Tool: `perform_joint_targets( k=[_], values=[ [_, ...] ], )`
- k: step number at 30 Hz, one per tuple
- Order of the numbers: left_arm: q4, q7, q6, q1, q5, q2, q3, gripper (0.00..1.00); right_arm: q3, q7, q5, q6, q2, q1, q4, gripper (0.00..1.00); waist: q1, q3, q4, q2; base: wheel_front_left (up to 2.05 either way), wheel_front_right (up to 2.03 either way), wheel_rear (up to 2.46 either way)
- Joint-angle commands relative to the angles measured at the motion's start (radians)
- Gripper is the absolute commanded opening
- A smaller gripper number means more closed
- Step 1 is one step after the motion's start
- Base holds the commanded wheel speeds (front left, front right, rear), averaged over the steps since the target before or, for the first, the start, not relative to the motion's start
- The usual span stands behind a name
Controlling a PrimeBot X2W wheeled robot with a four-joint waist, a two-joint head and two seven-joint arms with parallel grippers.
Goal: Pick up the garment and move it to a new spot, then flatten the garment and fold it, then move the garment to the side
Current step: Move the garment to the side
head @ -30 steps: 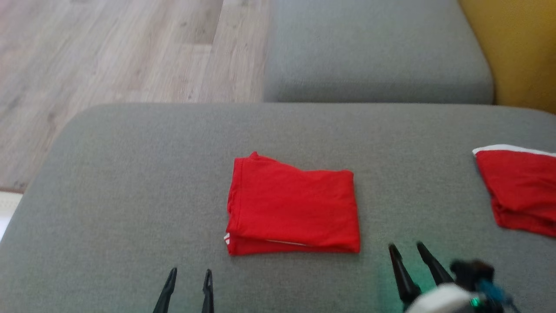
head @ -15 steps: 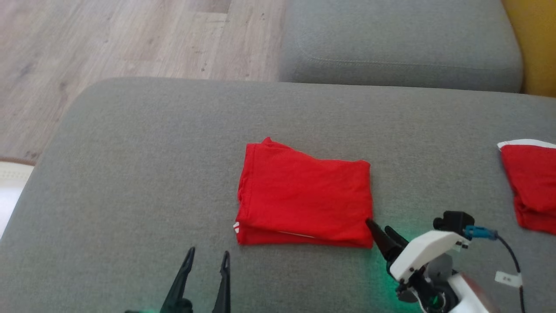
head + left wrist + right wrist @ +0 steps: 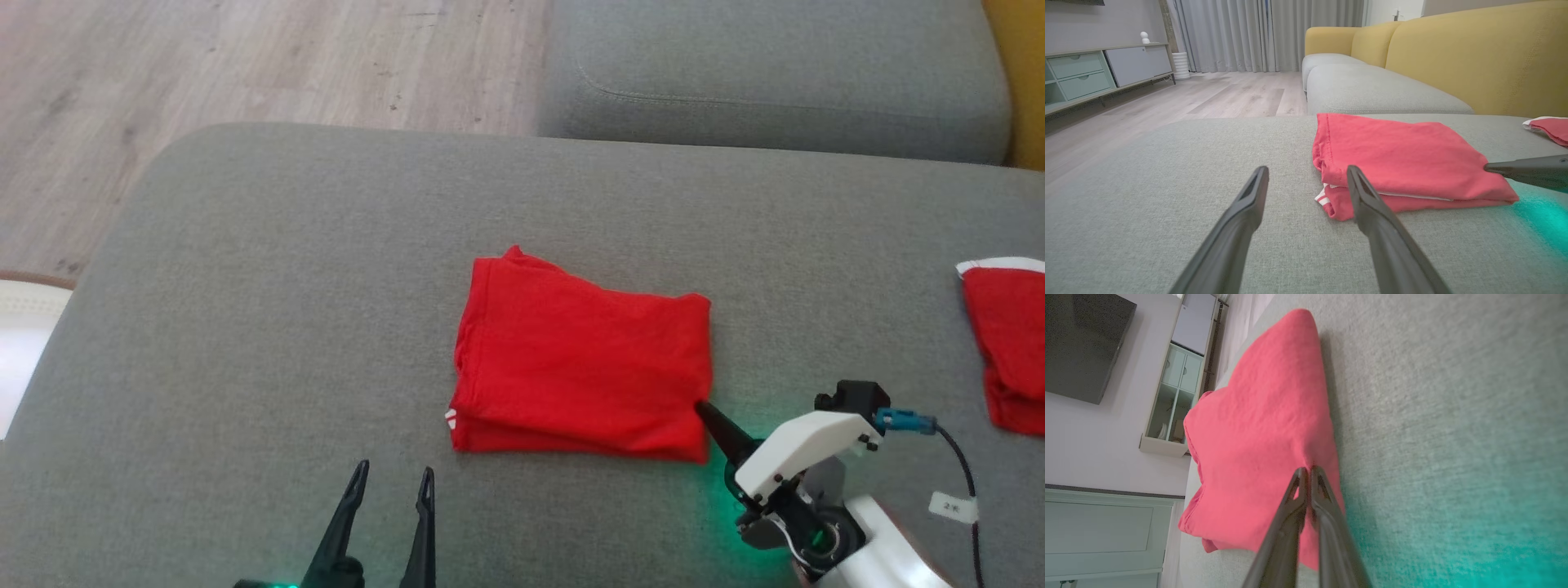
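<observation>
In the head view, the folded garment (image 3: pixel 580 359) is lying mid-cushion (image 3: pixel 245 327), with the right gripper (image 3: pixel 704 408) pinching its near-right corner, jaws closed on cloth. In the left wrist view, the left gripper (image 3: pixel 1307 169) is hovering empty, fully spread. In the right wrist view, the move-aside step is seemingly starting, calling for a careful lift.

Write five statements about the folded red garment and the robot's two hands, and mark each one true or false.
1. The right hand is shut on the right edge of the folded red garment. True.
2. The left hand grips the garment's left corner. False: it is open and apart from the garment, above the grey cushion.
3. The garment is spread out flat in one layer. False: it lies folded in layers, with a white trim showing at its near left corner.
4. A second red garment lies at the cushion's right side. True.
5. A green glow falls on the cushion beside the right hand. True.
</observation>
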Motion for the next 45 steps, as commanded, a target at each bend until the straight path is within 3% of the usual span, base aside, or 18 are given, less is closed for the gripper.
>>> perform_joint_targets(
  k=[1, 6, 16, 25, 32, 33, 38, 45],
  values=[
    [-0.025, -0.01, 0.009, -0.05, -0.005, -0.011, 0.023, 1.0, 0.024, -0.013, 0.005, -0.001, -0.011, -0.056, -0.033, 0.0, 0.0, 0.001, -0.009, 0.0, 0.0, 0.0, 0.0],
    [-0.033, -0.01, 0.013, -0.057, -0.016, -0.011, 0.031, 1.0, 0.059, -0.032, -0.021, -0.001, -0.092, -0.086, -0.066, 0.0, 0.0, 0.02, -0.063, 0.0, 0.0, 0.0, 0.0],
    [-0.051, -0.01, 0.018, -0.121, -0.022, -0.011, 0.023, 1.0, 0.041, -0.016, -0.094, -0.001, -0.325, -0.257, -0.112, 0.0, 0.0, 0.124, -0.215, 0.0, 0.0, 0.0, 0.0],
    [-0.046, -0.01, 0.011, -0.177, -0.009, -0.011, 0.034, 1.0, -0.048, 0.0, -0.147, -0.001, -0.489, -0.364, -0.105, 0.0, 0.0, 0.194, -0.296, 0.0, 0.0, 0.0, 0.0],
    [-0.049, -0.01, 0.008, -0.192, -0.005, -0.011, 0.036, 1.0, -0.156, 0.0, -0.218, -0.001, -0.555, -0.373, -0.037, 0.0, 0.0, 0.222, -0.327, 0.0, 0.0, 0.0, 0.0],
    [-0.048, -0.01, 0.006, -0.199, -0.003, -0.011, 0.036, 1.0, -0.188, -0.001, -0.261, -0.001, -0.556, -0.37, -0.004, 1.0, 0.0, 0.229, -0.331, 0.0, 0.0, 0.0, 0.0],
    [-0.039, -0.01, -0.002, -0.216, -0.007, -0.011, 0.044, 1.0, -0.241, -0.056, -0.36, -0.001, -0.496, -0.355, 0.009, 1.0, 0.0, 0.209, -0.327, 0.0, 0.0, 0.0, 0.0],
    [-0.027, -0.01, 0.007, -0.182, -0.078, -0.011, 0.054, 1.0, -0.204, -0.125, -0.41, -0.001, -0.342, -0.207, -0.14, 1.0, 0.0, 0.077, -0.288, 0.0, 0.0, 0.0, 0.0]
  ],
)
